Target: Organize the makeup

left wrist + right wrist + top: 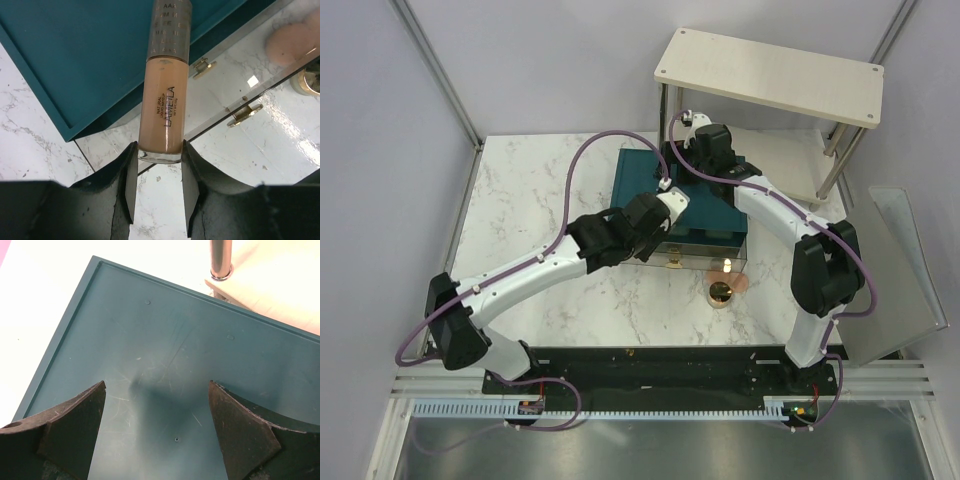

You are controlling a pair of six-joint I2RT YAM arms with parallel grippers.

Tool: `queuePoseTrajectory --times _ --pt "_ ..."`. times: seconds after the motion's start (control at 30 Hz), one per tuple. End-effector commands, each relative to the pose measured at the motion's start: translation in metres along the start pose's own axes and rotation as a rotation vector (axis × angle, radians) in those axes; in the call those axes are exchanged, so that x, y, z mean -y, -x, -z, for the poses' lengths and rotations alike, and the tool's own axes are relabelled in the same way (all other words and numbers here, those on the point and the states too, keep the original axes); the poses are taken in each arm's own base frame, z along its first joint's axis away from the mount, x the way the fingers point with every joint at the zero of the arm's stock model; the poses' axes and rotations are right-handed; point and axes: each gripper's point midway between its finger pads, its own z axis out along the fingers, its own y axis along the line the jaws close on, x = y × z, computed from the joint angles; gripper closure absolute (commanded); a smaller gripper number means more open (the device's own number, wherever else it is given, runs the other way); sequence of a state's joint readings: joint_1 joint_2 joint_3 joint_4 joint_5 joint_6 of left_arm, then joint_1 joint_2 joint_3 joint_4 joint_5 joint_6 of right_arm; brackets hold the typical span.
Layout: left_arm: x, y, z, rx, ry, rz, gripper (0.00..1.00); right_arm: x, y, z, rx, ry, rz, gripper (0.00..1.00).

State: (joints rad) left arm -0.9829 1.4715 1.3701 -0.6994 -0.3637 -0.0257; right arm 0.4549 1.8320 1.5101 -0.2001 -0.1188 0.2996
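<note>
My left gripper (159,155) is shut on the base of the peach-tan tube (162,100). It holds the tube over the front edge of the teal box (75,60), with the tube's cap pointing away from me. The box's gold drawer handles (245,114) lie just to the right of the tube. In the top view the left gripper (665,210) hovers over the box's front. My right gripper (157,410) is open and empty just above the box's teal top (175,340). A peach-pink pad (287,45) and the gold-rimmed compact (720,293) lie on the table in front of the box. The mint-green tube is out of view.
A wooden shelf (770,75) on metal legs (220,260) stands at the back right, close behind the box. A grey panel (905,270) lies off the table's right edge. The marble table (540,200) has its bare area left of the box.
</note>
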Motion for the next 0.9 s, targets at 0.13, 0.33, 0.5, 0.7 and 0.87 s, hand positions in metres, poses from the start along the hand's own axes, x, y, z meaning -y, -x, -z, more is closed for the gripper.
queuePoseTrajectory --times 0.13,0.33,0.5,0.7,0.87 --pt "0.0 0.027 0.004 0.075 -0.023 0.027 0.65 0.024 -0.114 -0.006 -0.37 -0.072 -0.073 0.09" --pt "0.0 0.021 0.012 0.08 -0.042 0.012 0.67 0.025 -0.117 -0.007 -0.376 -0.071 -0.076 0.09" --pt "0.008 0.01 0.014 0.054 -0.09 0.006 0.64 0.024 -0.119 -0.008 -0.382 -0.068 -0.075 0.09" --pt "0.018 -0.007 0.003 -0.012 -0.121 0.007 0.31 0.025 -0.122 -0.008 -0.39 -0.066 -0.079 0.09" --pt "0.012 -0.01 -0.003 -0.026 -0.07 0.013 0.3 0.025 -0.123 -0.006 -0.392 -0.066 -0.077 0.09"
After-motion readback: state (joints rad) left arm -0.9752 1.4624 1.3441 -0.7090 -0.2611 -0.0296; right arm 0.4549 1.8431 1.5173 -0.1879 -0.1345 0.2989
